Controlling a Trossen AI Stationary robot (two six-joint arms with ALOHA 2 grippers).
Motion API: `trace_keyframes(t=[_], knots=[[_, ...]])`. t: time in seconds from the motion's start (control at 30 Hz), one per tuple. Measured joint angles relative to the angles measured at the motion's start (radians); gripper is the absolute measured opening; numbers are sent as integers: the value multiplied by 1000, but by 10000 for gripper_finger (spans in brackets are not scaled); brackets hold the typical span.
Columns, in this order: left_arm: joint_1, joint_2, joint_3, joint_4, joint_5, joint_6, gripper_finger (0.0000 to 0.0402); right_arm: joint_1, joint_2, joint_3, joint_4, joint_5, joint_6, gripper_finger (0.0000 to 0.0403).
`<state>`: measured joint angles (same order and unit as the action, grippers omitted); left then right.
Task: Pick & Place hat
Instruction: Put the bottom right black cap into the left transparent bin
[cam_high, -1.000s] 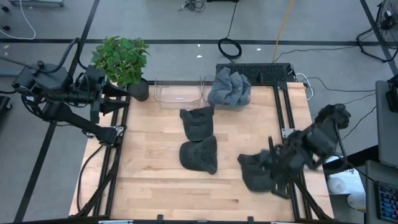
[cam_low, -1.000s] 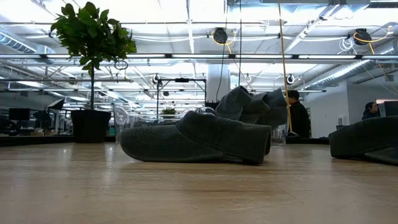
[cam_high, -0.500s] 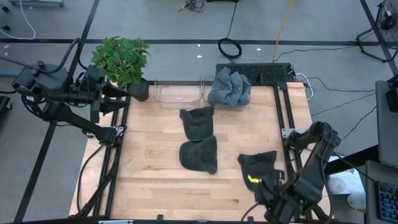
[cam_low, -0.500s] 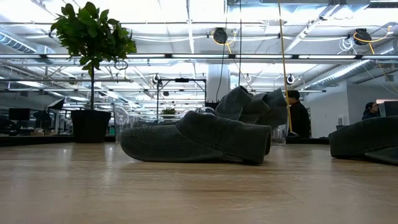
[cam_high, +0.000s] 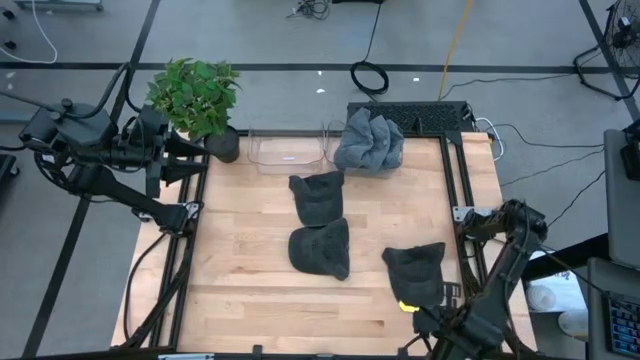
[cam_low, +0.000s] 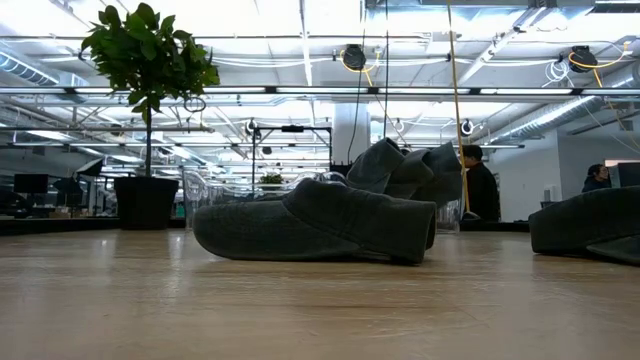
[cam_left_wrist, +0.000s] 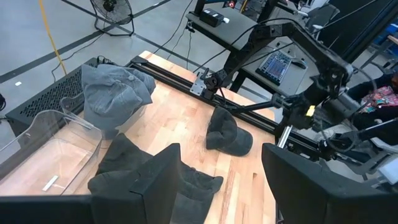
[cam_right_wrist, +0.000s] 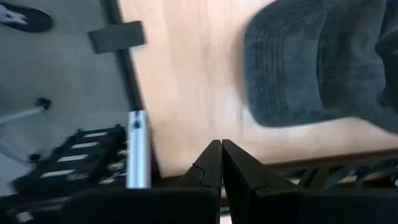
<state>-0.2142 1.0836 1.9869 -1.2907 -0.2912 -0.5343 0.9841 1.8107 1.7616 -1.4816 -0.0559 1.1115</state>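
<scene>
Three dark grey hats lie crown-up on the wooden table: one near the far middle, one at the centre, and one toward the right edge. My right gripper is shut and empty. It hovers by the near right corner, just short of the right hat's near edge. My left gripper is open and waits at the far left corner, beside the plant.
A heap of grey hats fills a bin at the far edge, beside a clear plastic container. A potted plant stands at the far left corner. Black rails run along the table's sides. People stand in the room behind.
My right gripper has drawn back from the right-hand hat toward the table's near edge, with the arm folding down by the near right corner. That hat stays lying on the table. The left arm and the other hats have kept still.
</scene>
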Motion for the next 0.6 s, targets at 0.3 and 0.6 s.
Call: trace_keyframes(t=[0.3, 0.6], knots=[[0, 0, 0, -1, 0, 1, 234, 4, 0, -251, 202, 7, 5, 0], [0, 1, 0, -10, 0, 13, 234, 5, -2, -382, 318, -81, -55, 5]])
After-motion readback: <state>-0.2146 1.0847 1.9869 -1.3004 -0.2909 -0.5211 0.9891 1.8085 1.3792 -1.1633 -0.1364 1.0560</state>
